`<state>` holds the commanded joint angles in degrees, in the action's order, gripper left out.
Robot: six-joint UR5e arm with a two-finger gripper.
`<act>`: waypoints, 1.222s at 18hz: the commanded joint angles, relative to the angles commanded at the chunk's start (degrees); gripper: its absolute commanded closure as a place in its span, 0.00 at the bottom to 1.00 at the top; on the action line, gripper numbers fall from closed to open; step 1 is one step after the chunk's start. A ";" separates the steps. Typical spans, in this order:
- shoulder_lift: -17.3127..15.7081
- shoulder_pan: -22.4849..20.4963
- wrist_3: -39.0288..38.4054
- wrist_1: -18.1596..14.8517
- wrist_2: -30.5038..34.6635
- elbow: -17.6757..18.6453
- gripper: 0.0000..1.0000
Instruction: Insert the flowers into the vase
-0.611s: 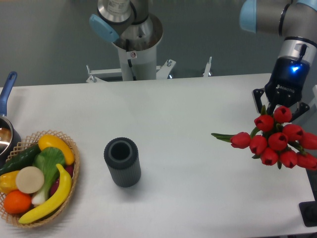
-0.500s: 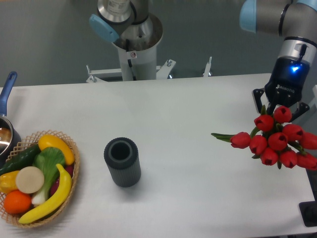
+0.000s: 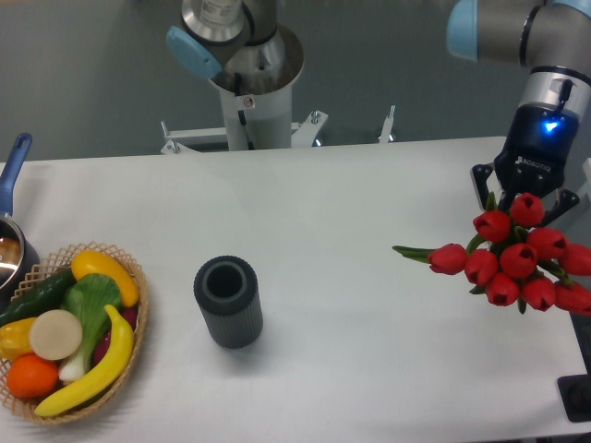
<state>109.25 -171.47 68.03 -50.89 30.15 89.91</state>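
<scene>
One gripper [image 3: 523,205], jaws hidden behind glossy red tulip flowers [image 3: 517,263], grip unclear; ribbed grey cylindrical vase [image 3: 227,301] well apart.

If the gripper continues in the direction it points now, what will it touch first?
The gripper points more level than down, at the bunch of red tulips, so the tulips come first, and it may already be at them. Below them is the white table. How the jaws stand is hidden by the buds.

Red tulip flowers [image 3: 517,261] are covering the gripper [image 3: 524,205], hiding its jaws, and are running off the right edge. A metal pot [image 3: 9,249] is being cut off at the left edge.
</scene>
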 joint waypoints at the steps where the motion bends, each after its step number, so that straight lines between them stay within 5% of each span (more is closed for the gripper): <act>1: 0.00 0.17 0.00 -0.09 0.00 0.00 0.78; 7: -0.26 1.58 -0.26 0.00 -0.78 0.17 0.78; 12: -0.44 5.18 0.35 1.22 -9.64 1.75 0.77; 18: -0.70 6.94 2.10 2.81 -22.04 6.58 0.78; 22: -1.84 8.26 6.05 2.90 -30.82 13.60 0.78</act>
<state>107.41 -163.22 74.08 -47.99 -0.68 103.51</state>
